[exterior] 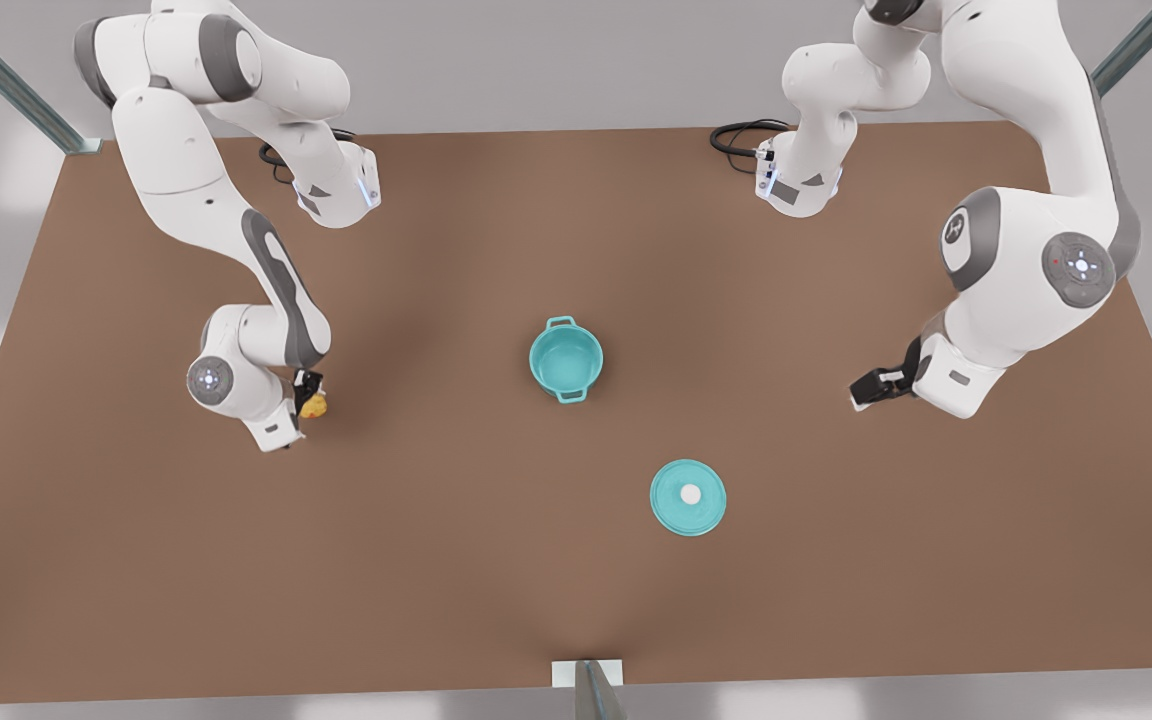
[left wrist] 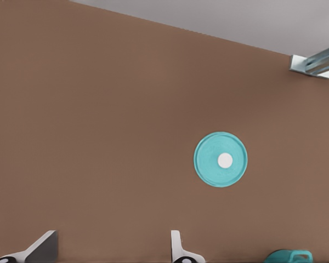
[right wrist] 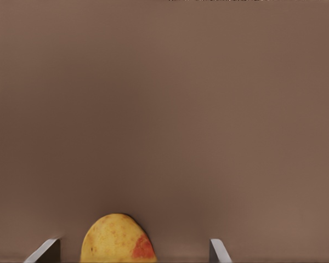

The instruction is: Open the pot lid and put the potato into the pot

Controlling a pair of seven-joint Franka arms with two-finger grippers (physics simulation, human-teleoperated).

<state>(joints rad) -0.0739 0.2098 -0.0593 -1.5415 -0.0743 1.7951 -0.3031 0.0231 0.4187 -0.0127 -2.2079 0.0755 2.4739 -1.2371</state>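
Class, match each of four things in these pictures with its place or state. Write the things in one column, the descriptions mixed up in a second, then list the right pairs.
Things
1. pot
2. lid
3. potato
4. left gripper

Places or states
A. between the open fingers of the right gripper, at the front view's left
B. open, holding nothing, at the front view's right
C. flat on the table, knob up, apart from the pot
D. uncovered, mid-table, nothing inside

Pairs: 1-D, 2-C, 3-A, 4-B
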